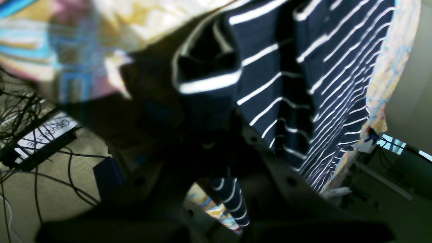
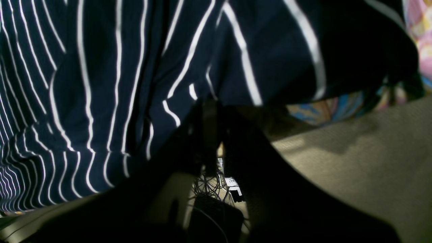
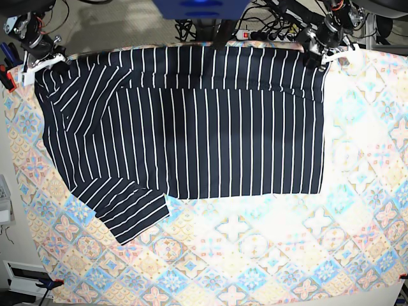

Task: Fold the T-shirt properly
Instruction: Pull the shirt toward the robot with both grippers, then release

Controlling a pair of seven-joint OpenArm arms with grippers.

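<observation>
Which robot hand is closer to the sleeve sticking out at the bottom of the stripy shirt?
Right. The right end effector grips the T-shirt corner on the sleeve side; the left end effector grips the opposite corner.

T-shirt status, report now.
Left gripper and right gripper shut on T-shirt far corners. Shirt spread on tablecloth. Nothing in the way.

A pastel diamond-tile tablecloth [image 3: 255, 255] covers the bench. Behind its far edge lie tangled black cables [image 3: 268, 25] and a white power strip [image 3: 245, 33] on the floor.
</observation>
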